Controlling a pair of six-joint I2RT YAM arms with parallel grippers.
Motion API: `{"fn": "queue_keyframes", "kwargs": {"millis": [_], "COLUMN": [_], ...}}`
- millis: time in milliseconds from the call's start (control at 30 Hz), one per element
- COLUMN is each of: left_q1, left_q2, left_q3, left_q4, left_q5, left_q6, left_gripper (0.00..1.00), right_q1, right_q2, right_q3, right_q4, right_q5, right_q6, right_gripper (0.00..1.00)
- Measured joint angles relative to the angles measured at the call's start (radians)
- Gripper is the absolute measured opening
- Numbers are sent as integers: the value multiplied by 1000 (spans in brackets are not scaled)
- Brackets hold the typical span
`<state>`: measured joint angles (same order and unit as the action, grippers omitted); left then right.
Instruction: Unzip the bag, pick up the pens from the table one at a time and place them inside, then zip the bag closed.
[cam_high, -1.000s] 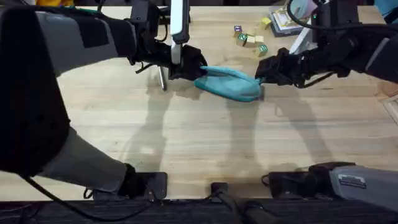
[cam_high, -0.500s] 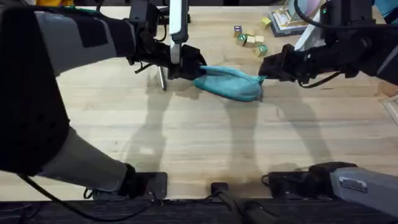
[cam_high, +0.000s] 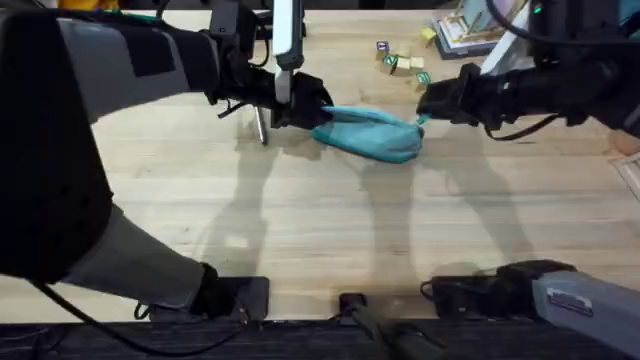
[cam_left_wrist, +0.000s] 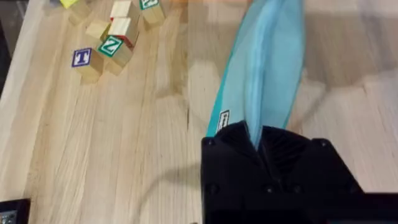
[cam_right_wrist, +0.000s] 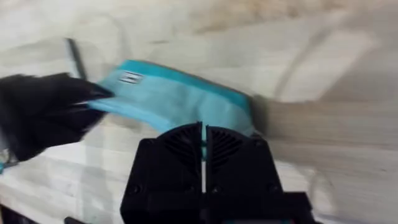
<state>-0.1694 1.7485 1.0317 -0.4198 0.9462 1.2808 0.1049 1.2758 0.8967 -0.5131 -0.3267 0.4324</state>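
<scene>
L gripper (cam_high: 308, 108) fingers were clamped on the bag's (cam_high: 368, 134) left end; in the left wrist view the teal fabric ran out from between them (cam_left_wrist: 258, 146). R gripper (cam_high: 425, 104) fingers were pressed together at the bag's right end, a sliver of teal between them (cam_right_wrist: 203, 140). Bag was held up btwn both grippers above the table (cam_high: 320, 230), far half. Pen (cam_high: 260, 126) lay just beside the L gripper. Letter blocks (cam_high: 402, 64) sat beyond the bag.
</scene>
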Motion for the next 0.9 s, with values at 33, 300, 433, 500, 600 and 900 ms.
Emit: {"fn": "queue_keyframes", "kwargs": {"millis": [33,300,433,500,600,900], "left_q1": [-2,-2,-2,-2,-2,-2], "left_q2": [0,0,0,0,0,0], "left_q3": [0,0,0,0,0,0], "left_q4": [0,0,0,0,0,0], "left_q5": [0,1,1,1,1,2], "left_q6": [0,0,0,0,0,0], "left_gripper": [42,42,42,42,42,42], "right_q1": [2,14,60,89,128,223], "right_q2": [-16,-76,-78,-78,-78,-30], "right_q3": [0,0,0,0,0,0], "right_q4": [-1,1,9,13,25,195], "right_q5": [-6,-21,-23,-22,-21,-19], "right_q6": [0,0,0,0,0,37], "right_gripper": [34,31,31,31,33,33]}}
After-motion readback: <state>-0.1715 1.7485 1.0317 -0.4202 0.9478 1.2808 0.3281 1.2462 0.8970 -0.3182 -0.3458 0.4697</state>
